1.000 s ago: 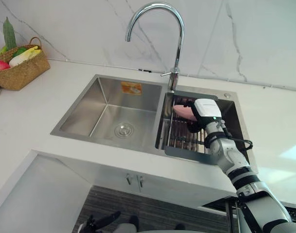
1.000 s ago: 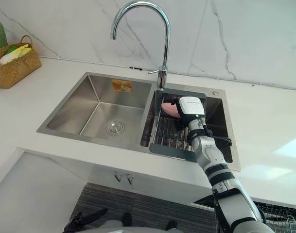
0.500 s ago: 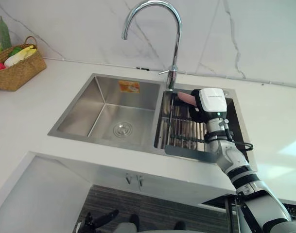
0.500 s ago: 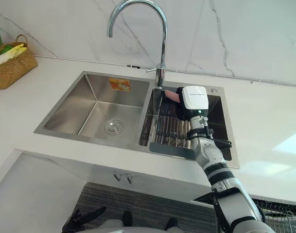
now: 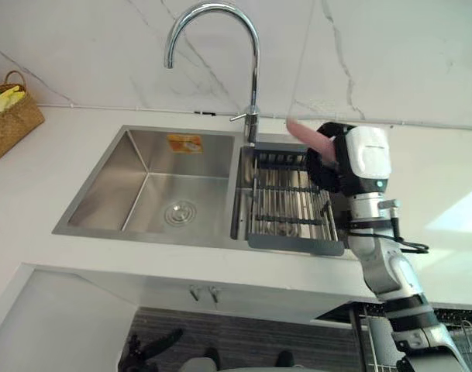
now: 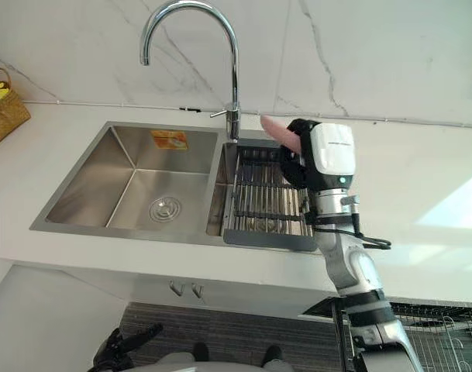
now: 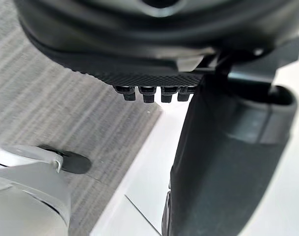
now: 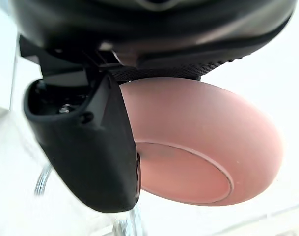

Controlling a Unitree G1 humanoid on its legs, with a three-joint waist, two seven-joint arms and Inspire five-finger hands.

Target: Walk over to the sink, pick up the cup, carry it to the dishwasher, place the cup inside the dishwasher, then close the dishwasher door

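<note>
Pink, smooth and matt, the cup (image 5: 301, 130) hangs in the air above the sink's right basin. Your right hand (image 5: 329, 164) grips it, with the thumb curled across its rounded wall. The cup juts out of the hand toward ten o'clock, and its long axis tilts the same way. Its flat, ringed base shows in the right wrist view.

At seven o'clock below the cup, the ribbed wire drying rack (image 5: 286, 203) sits in the brushed steel sink (image 5: 142, 174). The curved chrome tap (image 5: 252, 85) stands near the cup at nine o'clock.

What matters for your carry is the wire basket (image 6: 445, 341) low at five o'clock. I judge it to be the dishwasher's, and it lies on the carrying arm's own side.

Your left hand (image 7: 154, 69) hangs low and relaxed, holding nothing.
</note>
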